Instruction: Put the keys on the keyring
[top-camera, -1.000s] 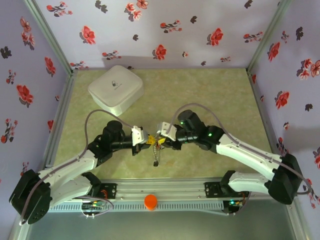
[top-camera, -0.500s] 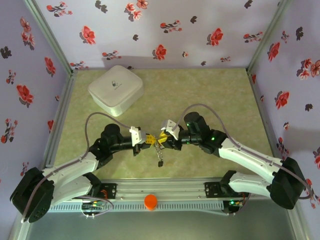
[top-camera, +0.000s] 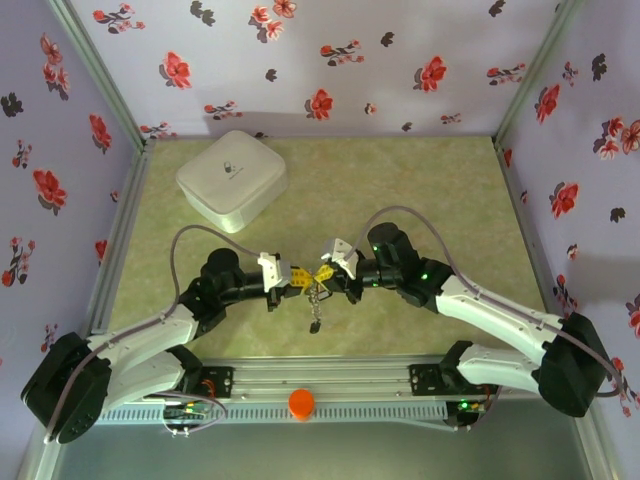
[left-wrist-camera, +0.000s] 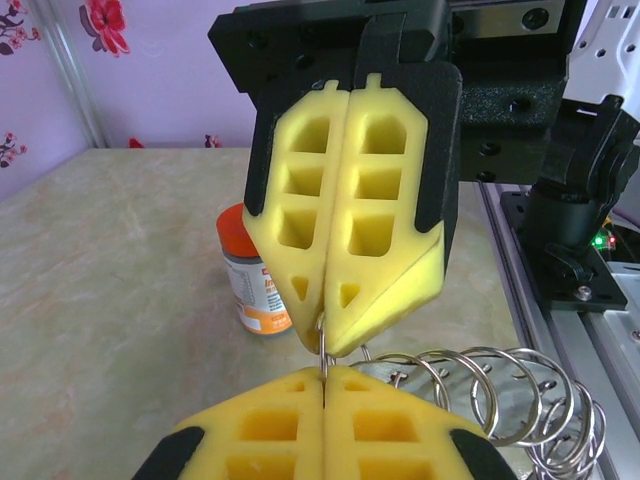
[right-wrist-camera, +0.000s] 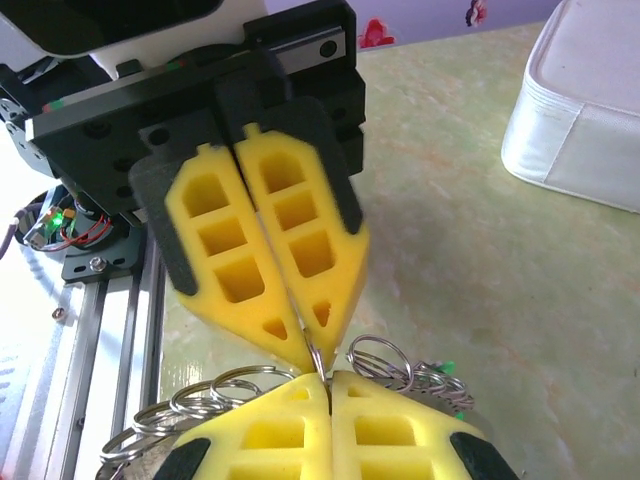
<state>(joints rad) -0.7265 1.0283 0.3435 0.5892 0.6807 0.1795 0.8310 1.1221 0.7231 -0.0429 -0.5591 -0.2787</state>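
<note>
Yellow foam pads of left pincer (left-wrist-camera: 323, 378) pressed together on the thin keyring (left-wrist-camera: 323, 346) wire | right pincer (right-wrist-camera: 328, 384) clamped on it too, tip to tip | I see keys (top-camera: 315, 313) dangling below them over green marbled table (top-camera: 440, 190) | white box (top-camera: 232, 178) far left | floral walls (top-camera: 330, 70)

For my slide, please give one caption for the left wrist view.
Left gripper and right gripper pinch the thin keyring tip to tip; orange-capped bottle behind.

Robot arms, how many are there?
2. The left arm reaches in from the near left, the right arm from the near right; their tips meet in the middle. None seems hidden.
</note>
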